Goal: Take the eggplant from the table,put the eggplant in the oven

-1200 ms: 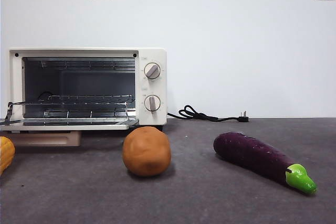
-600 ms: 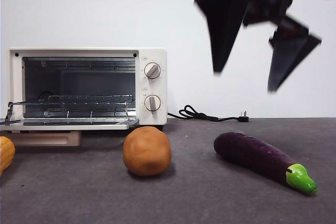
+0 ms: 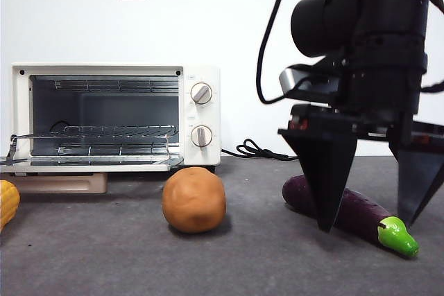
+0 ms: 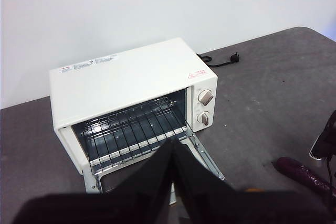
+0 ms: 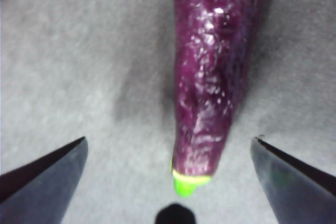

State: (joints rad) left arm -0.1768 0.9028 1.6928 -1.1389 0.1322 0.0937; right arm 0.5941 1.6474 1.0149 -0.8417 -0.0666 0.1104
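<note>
Purple eggplant (image 3: 347, 207) lies on the table (image 3: 263, 261) between the right hand's (image 3: 368, 227) wide-spread jaws.

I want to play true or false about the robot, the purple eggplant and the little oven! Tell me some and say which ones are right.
1. The right gripper is open, with one jaw on each side of the eggplant. True.
2. The eggplant is already inside the oven. False: it lies on the table, to the right of the oven.
3. The oven door is open and its wire rack shows. True.
4. The left gripper holds the orange-brown ball. False: it is shut on nothing, up above the oven's open door.
5. The eggplant's stem cap is red. False: it is bright green.
</note>
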